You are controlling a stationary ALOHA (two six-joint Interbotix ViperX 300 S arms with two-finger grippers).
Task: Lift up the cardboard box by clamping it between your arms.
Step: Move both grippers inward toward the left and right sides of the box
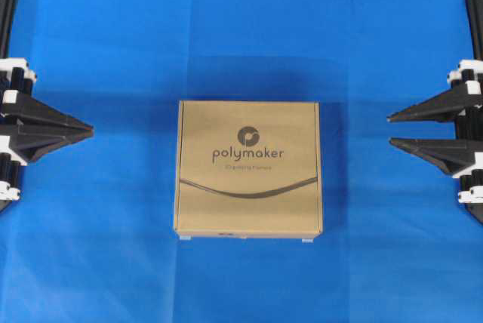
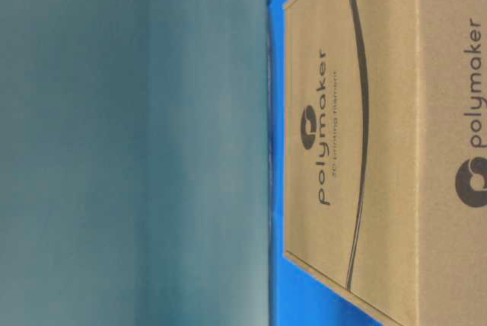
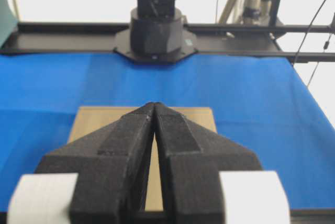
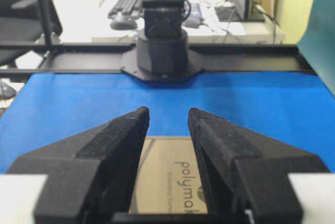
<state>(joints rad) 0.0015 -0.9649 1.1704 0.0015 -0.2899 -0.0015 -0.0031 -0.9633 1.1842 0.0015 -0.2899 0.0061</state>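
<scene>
Box point(image 1: 248, 168), tan and flat, lies at the centre of the overhead frame on the blue cloth point(image 1: 113, 263), its printed face up with "polymaker", a round logo and a curved dark line. At the left edge of that frame the left gripper point(image 1: 89, 131) points toward the box, well apart from it; its two black pointed fingers are pressed together at the tips and pinch nothing. At the right edge the right gripper point(image 1: 390, 130) also points toward the box, well apart from it; its fingers stand with a narrow gap between the tips and hold nothing.

Table-level view, turned on its side: the box point(image 2: 358, 135) fills the right half of the frame, with the cloth point(image 2: 304, 295) at its lower left and a blurred grey-green surface point(image 2: 129, 143) across the left half.

Left wrist view: the closed fingers point(image 3: 125, 150) fill the lower centre, the box point(image 3: 91, 116) beyond them.

Right wrist view: the parted fingers point(image 4: 115, 145) frame the box point(image 4: 170, 177) at lower centre.
</scene>
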